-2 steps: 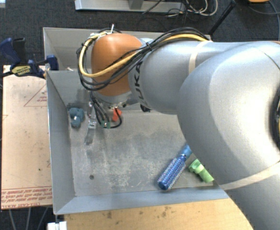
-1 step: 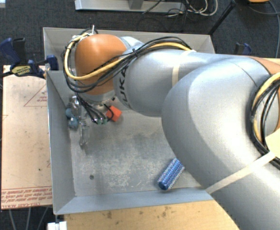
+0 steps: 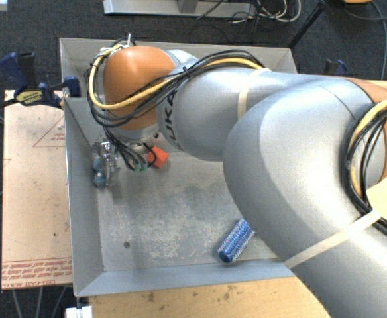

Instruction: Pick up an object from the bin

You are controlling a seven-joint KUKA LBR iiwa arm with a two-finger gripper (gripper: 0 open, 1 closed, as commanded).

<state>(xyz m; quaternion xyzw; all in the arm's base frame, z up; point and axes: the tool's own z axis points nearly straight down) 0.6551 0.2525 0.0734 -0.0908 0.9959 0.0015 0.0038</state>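
Note:
My gripper [image 3: 107,159] hangs low in the bin's left part, close to the left wall, under the orange-covered wrist. A small bluish thing [image 3: 99,177] sits right at its lower end, against the wall; whether it is held I cannot tell. Just to the right, a small orange thing [image 3: 158,156] and a small green thing [image 3: 139,167] peek out from under the wrist. A blue studded block [image 3: 236,240] lies far off near the bin's front wall, at the lower right.
The big grey arm crosses the bin from the right and hides its back and right parts. Bare grey floor shows between the gripper and the blue block.

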